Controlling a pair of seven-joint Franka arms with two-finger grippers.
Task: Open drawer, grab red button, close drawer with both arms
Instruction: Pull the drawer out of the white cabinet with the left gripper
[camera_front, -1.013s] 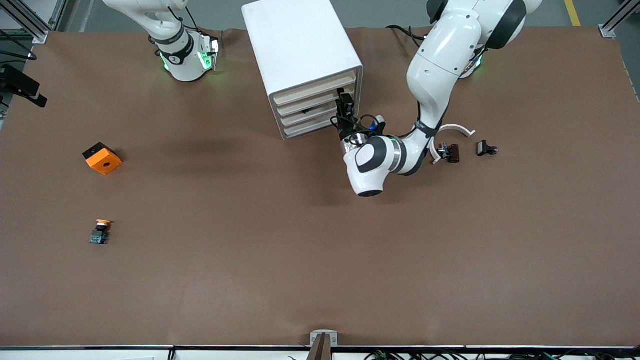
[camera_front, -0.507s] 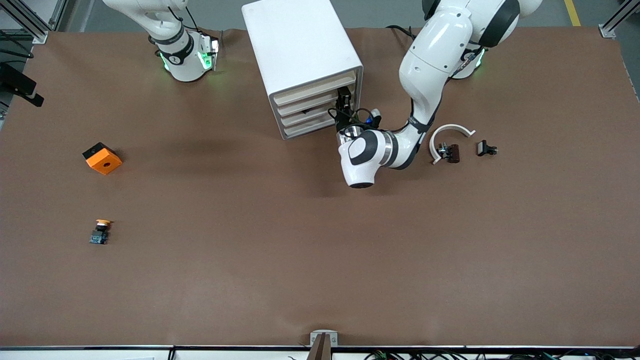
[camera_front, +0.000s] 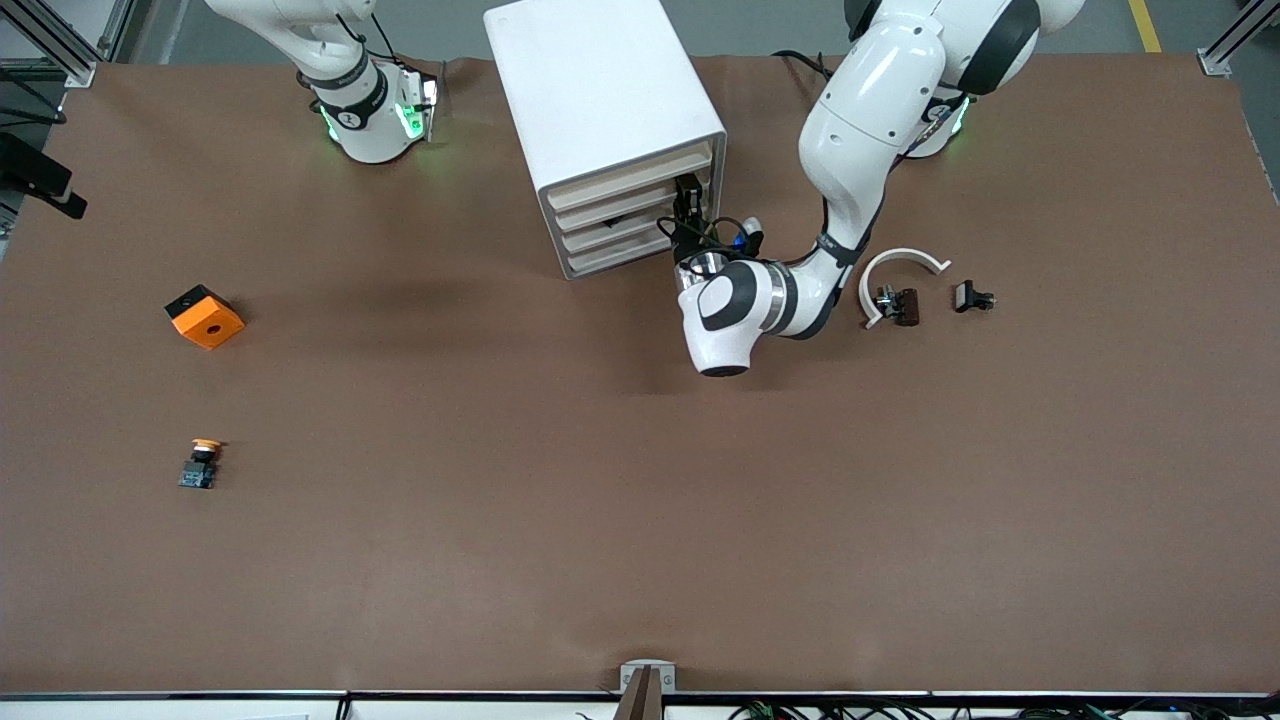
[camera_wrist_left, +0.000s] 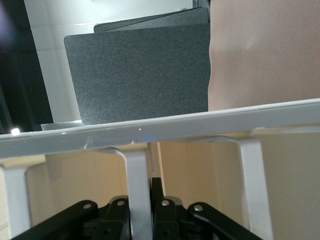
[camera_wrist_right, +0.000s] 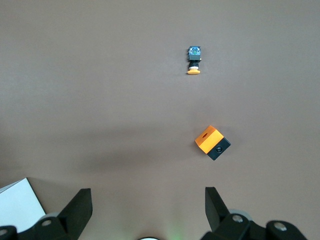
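Left gripper (camera_front: 689, 214): pressed together on the handle of a drawer (camera_front: 628, 213) at the white cabinet (camera_front: 600, 110).
Right gripper (camera_wrist_right: 145, 207): spread wide, waiting above the worktop (camera_front: 640, 480).
Orange-capped button (camera_front: 201, 462): at 6 o'clock from the orange cube (camera_front: 204, 316).
Red button: not seen.

No word, label or brand can be read anywhere. The right arm's base (camera_front: 362, 120) carries a small dark mark, but it is too small to read.
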